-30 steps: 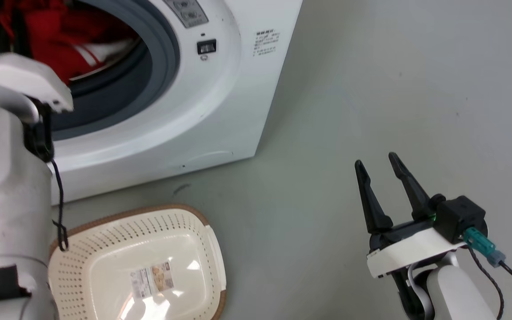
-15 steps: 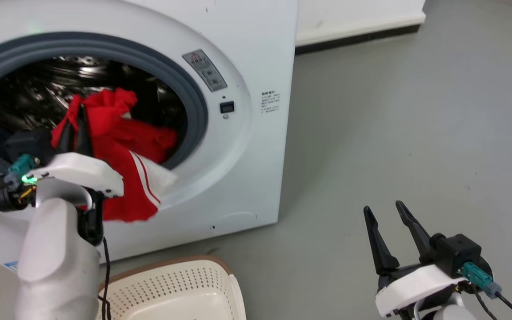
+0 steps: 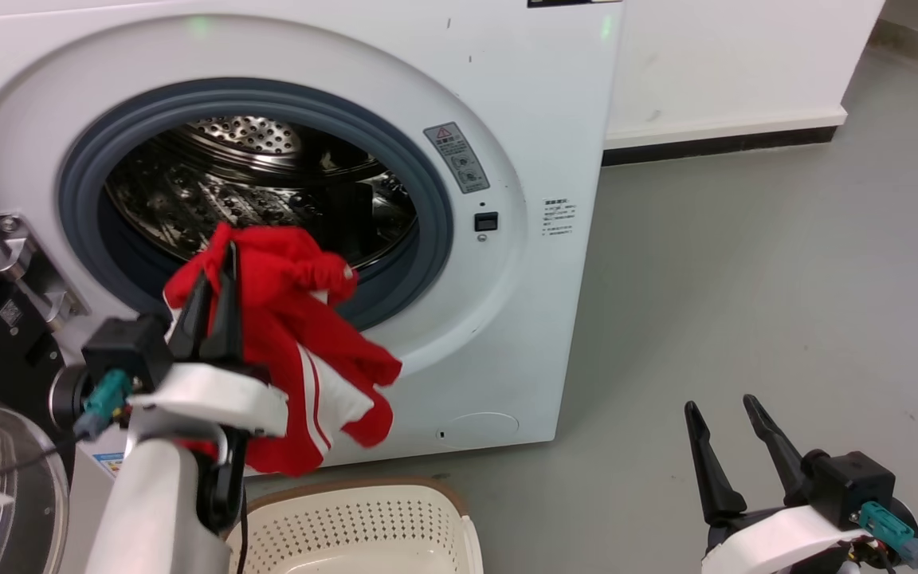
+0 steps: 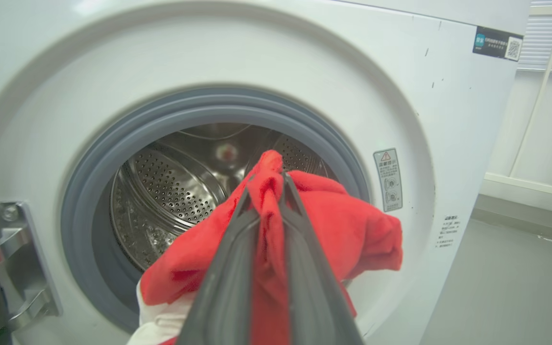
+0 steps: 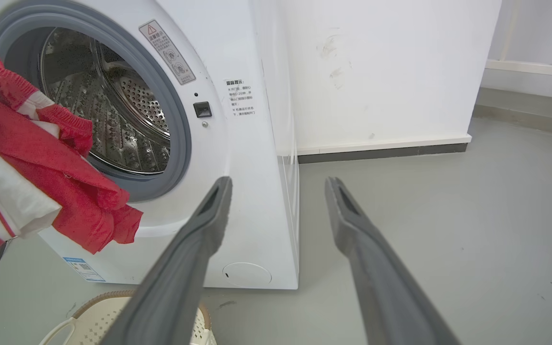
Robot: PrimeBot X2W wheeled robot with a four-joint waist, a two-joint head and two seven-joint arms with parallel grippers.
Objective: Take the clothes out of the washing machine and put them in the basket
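The clothes hang just outside the washing machine, pinched at their top between the closed fingers of the left gripper — long axis drooping straight toward the basket just below — while the right gripper hovers spread, well apart.

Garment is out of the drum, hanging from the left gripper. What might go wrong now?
The left gripper pinches only a top fold of the clothes; the hanging bulk might slip free. The basket sits low, partly under the arm, so an early release could drape the fabric over its rim or drop it on the floor.
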